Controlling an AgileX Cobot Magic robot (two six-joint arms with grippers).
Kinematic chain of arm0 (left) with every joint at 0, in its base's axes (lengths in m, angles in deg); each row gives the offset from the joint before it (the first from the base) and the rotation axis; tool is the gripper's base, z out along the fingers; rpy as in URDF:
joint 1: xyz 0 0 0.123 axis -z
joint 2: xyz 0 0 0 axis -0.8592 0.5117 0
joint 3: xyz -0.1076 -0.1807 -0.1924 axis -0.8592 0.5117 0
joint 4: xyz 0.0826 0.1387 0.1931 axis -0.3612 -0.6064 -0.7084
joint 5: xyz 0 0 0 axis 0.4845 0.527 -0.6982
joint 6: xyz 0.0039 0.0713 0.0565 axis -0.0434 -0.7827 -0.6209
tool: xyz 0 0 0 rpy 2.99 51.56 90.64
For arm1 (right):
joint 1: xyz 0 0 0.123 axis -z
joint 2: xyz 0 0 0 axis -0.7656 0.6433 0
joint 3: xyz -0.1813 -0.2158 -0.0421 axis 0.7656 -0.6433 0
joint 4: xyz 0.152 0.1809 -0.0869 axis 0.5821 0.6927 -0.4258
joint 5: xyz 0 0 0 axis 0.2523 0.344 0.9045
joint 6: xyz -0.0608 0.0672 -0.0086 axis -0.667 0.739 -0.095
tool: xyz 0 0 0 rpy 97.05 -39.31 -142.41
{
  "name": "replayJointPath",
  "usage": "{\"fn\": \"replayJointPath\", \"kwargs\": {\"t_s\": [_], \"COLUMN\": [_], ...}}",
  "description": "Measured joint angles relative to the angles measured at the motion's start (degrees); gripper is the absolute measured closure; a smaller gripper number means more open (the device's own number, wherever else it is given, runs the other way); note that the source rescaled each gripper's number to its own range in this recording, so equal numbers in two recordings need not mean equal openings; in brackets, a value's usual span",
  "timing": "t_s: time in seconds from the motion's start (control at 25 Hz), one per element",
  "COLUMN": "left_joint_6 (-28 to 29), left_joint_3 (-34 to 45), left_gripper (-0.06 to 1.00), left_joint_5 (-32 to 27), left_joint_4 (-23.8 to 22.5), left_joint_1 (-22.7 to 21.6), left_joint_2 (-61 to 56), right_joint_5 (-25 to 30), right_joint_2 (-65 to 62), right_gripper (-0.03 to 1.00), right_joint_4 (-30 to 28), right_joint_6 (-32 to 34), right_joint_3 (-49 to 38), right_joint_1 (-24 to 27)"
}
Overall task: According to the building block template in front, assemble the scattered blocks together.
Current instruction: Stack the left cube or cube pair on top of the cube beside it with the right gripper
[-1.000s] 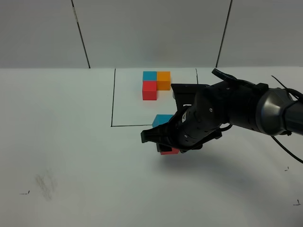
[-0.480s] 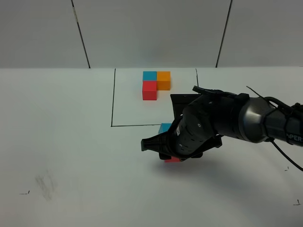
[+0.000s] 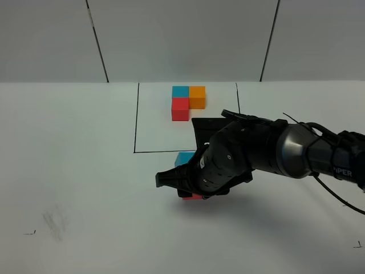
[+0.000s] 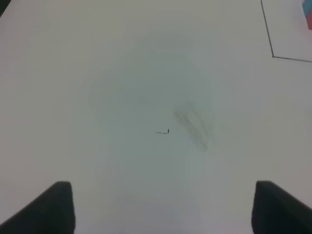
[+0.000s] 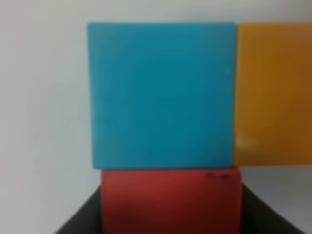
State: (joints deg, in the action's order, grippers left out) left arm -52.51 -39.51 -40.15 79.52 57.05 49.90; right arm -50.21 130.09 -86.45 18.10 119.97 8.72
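R gripper (image 5: 170, 214) — clamped on red cube (image 5: 170, 200)
Blue cube (image 5: 161, 95) touches red's far side, orange cube (image 5: 275, 92) beside blue; L gripper (image 4: 161, 204) spread wide, nothing in it.

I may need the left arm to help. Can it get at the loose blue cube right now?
Probably not: the right gripper and its bulky arm cover the blue cube, and the open left gripper hangs apart over bare table.

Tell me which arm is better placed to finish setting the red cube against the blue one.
Right. Its gripper is shut on the red cube, which sits right against the blue cube with the orange cube beside it. The left gripper hangs open over bare table, away from the blocks.
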Motion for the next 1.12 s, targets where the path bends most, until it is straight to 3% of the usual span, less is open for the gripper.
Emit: {"fn": "replayJointPath", "kwargs": {"t_s": [0.2,1.12], "left_joint_6": [0.0,0.0], "left_joint_3": [0.0,0.0], "left_gripper": [-0.05,-0.05], "left_joint_5": [0.0,0.0], "left_joint_4": [0.0,0.0], "left_joint_1": [0.0,0.0], "left_joint_2": [0.0,0.0], "right_joint_5": [0.2,-0.9], "right_joint_2": [2.9,8.1], "right_gripper": [0.77,0.77], "right_joint_4": [2.4,1.2], "right_joint_6": [-2.5,-3.7], "right_joint_3": [0.0,3.9], "right_joint_1": [0.0,0.0]}}
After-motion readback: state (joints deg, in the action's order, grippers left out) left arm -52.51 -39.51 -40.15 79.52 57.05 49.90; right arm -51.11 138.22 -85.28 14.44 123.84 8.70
